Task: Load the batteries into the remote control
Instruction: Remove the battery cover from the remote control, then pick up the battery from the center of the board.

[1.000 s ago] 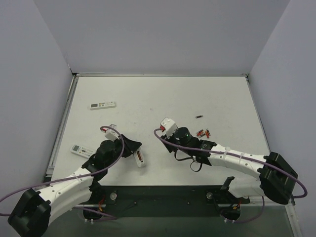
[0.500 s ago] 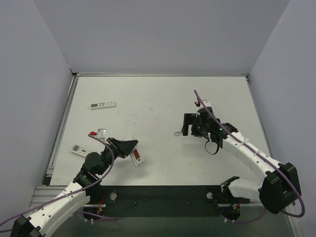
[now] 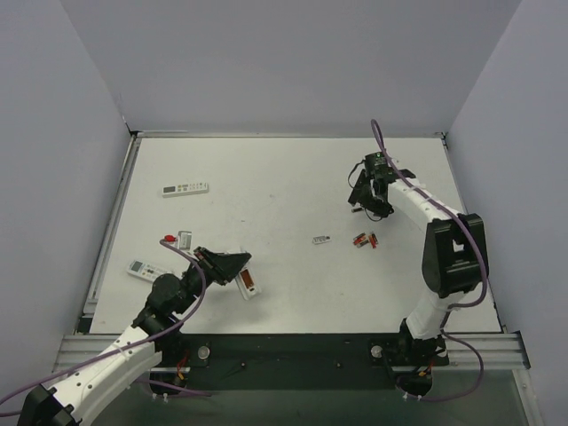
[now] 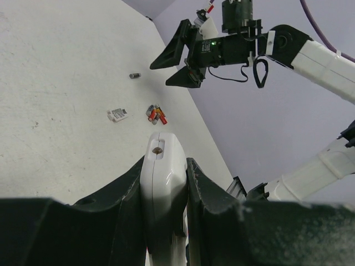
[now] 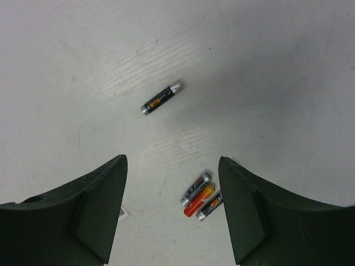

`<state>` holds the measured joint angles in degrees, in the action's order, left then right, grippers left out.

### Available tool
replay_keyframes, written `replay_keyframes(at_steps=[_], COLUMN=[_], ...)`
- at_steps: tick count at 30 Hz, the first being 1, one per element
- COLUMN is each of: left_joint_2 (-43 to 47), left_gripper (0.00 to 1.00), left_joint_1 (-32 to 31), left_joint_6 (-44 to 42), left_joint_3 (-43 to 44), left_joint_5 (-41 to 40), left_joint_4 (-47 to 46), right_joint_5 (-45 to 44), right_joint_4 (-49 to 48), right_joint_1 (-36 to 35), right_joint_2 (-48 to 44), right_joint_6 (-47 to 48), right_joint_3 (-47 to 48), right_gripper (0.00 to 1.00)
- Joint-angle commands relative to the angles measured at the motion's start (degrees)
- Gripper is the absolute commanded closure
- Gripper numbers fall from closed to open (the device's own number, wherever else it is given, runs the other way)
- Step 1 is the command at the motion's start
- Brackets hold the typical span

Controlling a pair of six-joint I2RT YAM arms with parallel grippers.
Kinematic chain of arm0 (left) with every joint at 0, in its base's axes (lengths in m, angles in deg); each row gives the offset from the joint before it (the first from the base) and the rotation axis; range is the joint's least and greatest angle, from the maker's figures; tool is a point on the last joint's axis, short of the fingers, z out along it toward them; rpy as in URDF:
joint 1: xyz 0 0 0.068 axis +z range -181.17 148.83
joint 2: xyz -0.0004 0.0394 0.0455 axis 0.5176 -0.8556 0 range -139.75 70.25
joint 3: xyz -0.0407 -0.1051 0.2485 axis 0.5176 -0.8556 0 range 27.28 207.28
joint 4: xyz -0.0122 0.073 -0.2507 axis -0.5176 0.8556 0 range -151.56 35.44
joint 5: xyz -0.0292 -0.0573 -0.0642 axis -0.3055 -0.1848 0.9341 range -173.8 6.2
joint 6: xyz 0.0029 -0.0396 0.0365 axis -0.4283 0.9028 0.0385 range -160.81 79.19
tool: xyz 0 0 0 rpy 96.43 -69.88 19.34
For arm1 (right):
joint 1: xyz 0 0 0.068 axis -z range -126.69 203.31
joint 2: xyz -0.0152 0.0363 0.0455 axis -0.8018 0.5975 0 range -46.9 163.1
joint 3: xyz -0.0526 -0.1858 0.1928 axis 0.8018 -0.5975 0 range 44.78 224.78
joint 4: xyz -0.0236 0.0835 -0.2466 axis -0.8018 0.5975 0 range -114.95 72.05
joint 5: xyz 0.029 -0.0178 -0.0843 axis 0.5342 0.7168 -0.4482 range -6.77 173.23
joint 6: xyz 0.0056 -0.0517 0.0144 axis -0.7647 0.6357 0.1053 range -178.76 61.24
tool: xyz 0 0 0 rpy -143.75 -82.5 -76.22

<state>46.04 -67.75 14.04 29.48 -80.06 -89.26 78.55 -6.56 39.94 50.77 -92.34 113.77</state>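
Plain white surface (image 3: pixel 266 177), grey walls, so we'll use the battery pile (image 3: pixel 364 240) as our reference point. Our right claw (image 5: pixel 172 162) hangs over the surface with its jaws apart and nothing in them. The lone battery (image 5: pixel 161 97) lies just past the pile on its far side, not touching it. Well off to the left of the pile, the left claw (image 4: pixel 165 160) is clenched on the remote control (image 4: pixel 161 180).

We reckon the step is grabbing that lone battery. It lies slanted to the line the fingers close along, so we'd twist the wrist until they pinch across the barrel, not end to end. It also sits ahead of the gap, away from the pile, so we'd nudge forward, then drop straight down. It's round and will probably roll if one finger lands first, so centre it and close gently.
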Motion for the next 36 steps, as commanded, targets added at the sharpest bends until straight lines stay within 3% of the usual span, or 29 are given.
replay_keyframes(at_steps=[1,15,27,33,36], left_joint_2=[-0.75,-2.86,-2.78,-2.16,-2.25], left_gripper=[1.00,1.00,1.00,1.00,1.00], left_joint_1=[0.45,0.45,0.45,0.45,0.45], left_joint_6=[-0.01,0.26,1.14,1.31,1.57], left_joint_3=[-0.44,-0.70,-1.23,-1.40,-1.76], left_joint_5=[1.44,1.44,1.70,1.70,1.35], left_joint_4=[-4.47,-4.64,-5.34,-5.17,-5.61], right_joint_5=[-3.57,-6.74,-6.39,-6.12,-5.16], right_joint_4=[4.55,4.55,4.81,4.55,2.97], right_joint_1=[0.80,1.41,1.50,1.15,-0.08], right_joint_2=[6.65,17.99,20.72,19.84,17.56], right_joint_6=[-4.55,-6.93,-5.97,-3.16,-0.44], right_joint_3=[6.31,14.24,14.42,13.80,12.22], right_gripper=[0.40,0.58,0.80,0.97,1.00])
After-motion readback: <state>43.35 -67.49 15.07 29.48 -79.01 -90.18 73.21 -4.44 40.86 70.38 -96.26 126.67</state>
